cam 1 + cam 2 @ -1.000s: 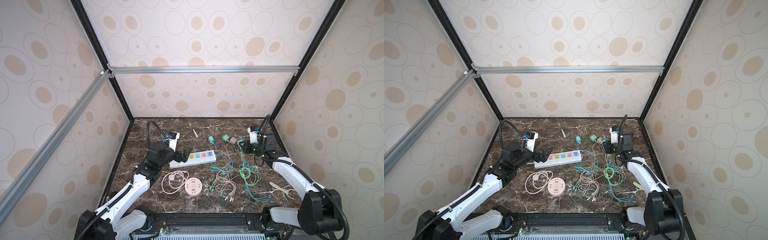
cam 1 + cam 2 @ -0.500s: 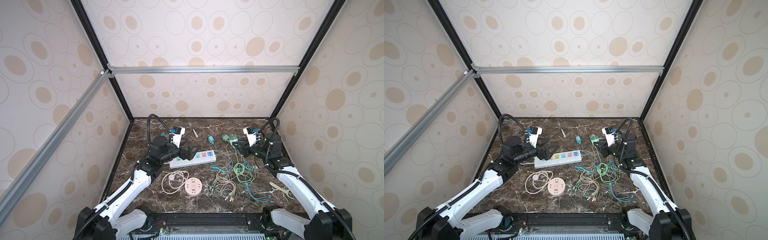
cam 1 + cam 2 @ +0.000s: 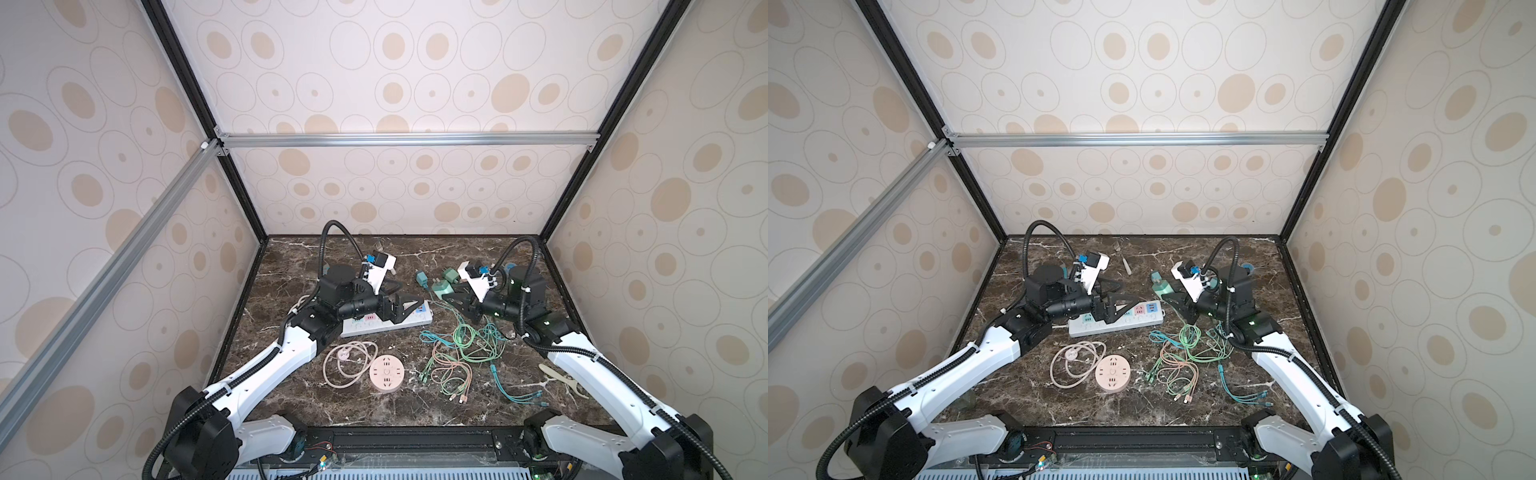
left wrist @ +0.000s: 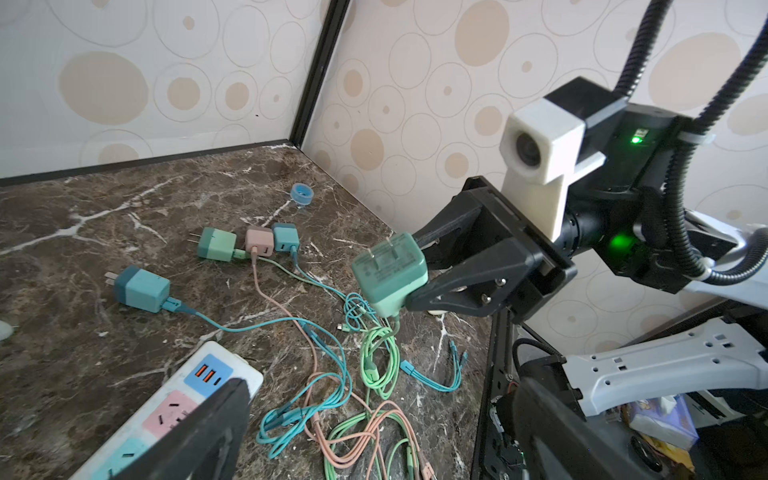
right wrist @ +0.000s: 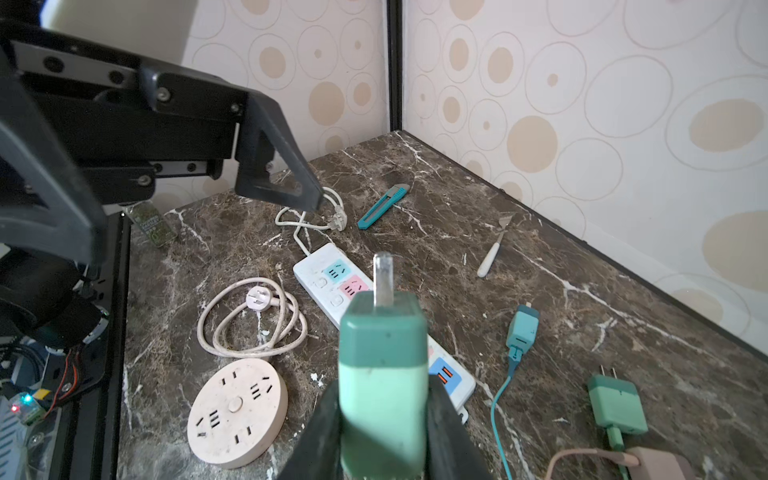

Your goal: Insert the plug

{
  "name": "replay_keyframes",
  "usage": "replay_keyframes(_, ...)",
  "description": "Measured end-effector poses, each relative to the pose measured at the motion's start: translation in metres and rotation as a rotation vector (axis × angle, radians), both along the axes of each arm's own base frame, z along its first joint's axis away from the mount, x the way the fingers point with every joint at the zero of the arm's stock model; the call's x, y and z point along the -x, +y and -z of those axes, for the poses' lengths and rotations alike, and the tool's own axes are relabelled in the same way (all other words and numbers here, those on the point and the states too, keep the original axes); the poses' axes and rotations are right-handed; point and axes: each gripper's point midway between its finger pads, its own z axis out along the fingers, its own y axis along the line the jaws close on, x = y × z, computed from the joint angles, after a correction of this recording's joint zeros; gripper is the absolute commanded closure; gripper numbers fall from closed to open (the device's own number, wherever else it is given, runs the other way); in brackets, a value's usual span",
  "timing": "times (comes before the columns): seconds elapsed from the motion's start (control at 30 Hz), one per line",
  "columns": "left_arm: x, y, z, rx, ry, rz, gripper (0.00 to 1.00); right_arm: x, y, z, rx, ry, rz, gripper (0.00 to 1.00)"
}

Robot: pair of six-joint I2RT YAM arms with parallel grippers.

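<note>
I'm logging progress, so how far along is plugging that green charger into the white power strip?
Done: the pickup; the right hand grips the green charger off the table, prongs forward. In hand: bringing it to the white power strip, which the open left hand hovers over. Left: align the prongs with an empty socket and push in.

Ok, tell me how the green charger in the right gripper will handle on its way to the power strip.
The green charger looks like a stiff, small block; shut on its flat sides, the right gripper should hold it steady. Its floppy green cable runs into the cable tangle, so it may drag and tug.
</note>
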Motion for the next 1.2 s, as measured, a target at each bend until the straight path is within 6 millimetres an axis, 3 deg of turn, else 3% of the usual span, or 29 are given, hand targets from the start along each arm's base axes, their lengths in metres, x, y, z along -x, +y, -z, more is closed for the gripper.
replay_keyframes(0.43, 0.004, -0.018, 0.009, -0.008, 0.066, 0.055, 0.13, 0.023, 0.034, -0.005, 0.157, -0.152, -0.097, 0.85)
replay_keyframes(0.87, 0.003, -0.024, 0.013, -0.014, 0.107, 0.073, 0.44, 0.024, 0.04, 0.005, 0.264, -0.211, -0.109, 0.86)
replay_keyframes(1.2, 0.005, -0.025, 0.021, -0.028, 0.136, 0.087, 0.44, 0.024, 0.041, 0.006, 0.29, -0.239, -0.104, 0.86)
